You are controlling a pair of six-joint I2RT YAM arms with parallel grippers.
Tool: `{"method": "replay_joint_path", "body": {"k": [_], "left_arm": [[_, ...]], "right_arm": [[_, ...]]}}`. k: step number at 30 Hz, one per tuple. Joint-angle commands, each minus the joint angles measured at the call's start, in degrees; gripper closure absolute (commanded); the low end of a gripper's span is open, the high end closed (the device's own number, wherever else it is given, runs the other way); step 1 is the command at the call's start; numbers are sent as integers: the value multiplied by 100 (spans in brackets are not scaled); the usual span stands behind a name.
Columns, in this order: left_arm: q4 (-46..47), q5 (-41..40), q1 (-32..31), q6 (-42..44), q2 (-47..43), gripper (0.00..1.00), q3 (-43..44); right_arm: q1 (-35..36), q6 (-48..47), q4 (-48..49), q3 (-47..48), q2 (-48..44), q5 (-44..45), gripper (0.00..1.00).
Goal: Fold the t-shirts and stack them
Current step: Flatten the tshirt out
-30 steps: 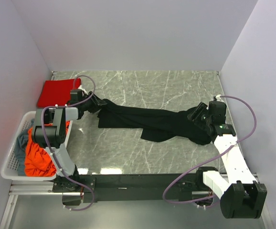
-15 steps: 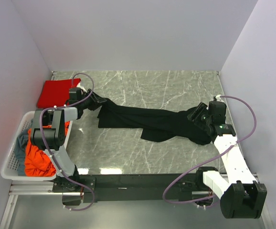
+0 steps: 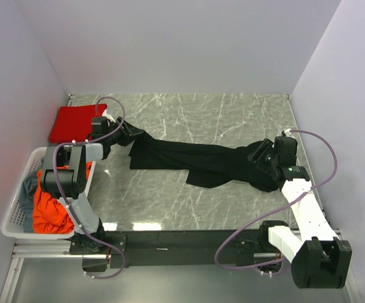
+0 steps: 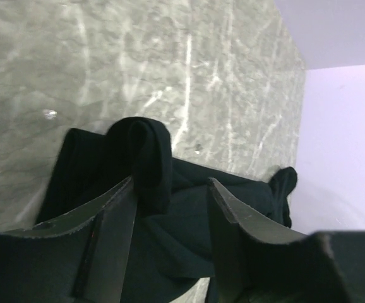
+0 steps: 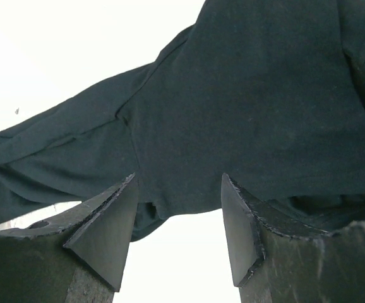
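Black t-shirt (image 3: 214,161) is laid unfolded between left gripper (image 4: 171,183) and right gripper (image 5: 179,178), both parted, nothing clamped. Only red t-shirt (image 3: 75,123) is folded.

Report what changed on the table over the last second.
The left gripper crept slightly toward the far edge at the black t-shirt's end. The right gripper eased slightly down. The black shirt, red t-shirt and basket stayed put.
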Motion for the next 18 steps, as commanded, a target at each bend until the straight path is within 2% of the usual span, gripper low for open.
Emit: {"method": "replay_joint_path", "body": {"k": [1,9,18], "left_arm": [[552,317,-104,-168,10,47,-18],[702,98,-272,-239,-254,47,-97],[-27,-717,-272,-28,-16,41,-62]], "right_arm": [[-35,42,245,-38,24,21,38],[-35,25,210,-46,-3,56,38],[-35,7,219,-99,-3,47,39]]}}
